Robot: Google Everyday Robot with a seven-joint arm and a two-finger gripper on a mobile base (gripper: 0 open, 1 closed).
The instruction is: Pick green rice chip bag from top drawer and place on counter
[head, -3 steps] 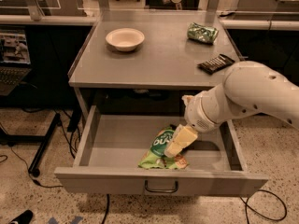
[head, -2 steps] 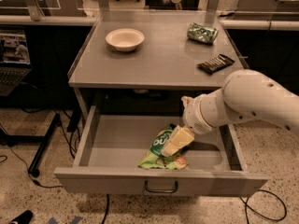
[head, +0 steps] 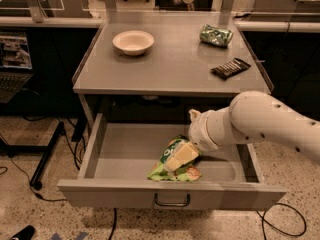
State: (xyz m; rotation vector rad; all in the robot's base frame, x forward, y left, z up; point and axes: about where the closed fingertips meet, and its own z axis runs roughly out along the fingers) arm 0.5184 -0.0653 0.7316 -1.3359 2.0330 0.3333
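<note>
The green rice chip bag lies in the open top drawer, near its middle and close to the front panel with the curved handle. My gripper reaches down from the right into the drawer and sits right on top of the bag, covering its middle. The bag's upper end with the dark green logo and its lower light green edge stick out from under the gripper. The white arm crosses over the drawer's right side. The grey counter is above the drawer.
On the counter stand a white bowl at the back left, a small dark green shiny packet at the back right and a flat black ridged bar near the right rail. Cables and a stand leg lie on the floor at left.
My gripper has moved a little to the left and down, further over the bag. The bag and the drawer have not moved.
</note>
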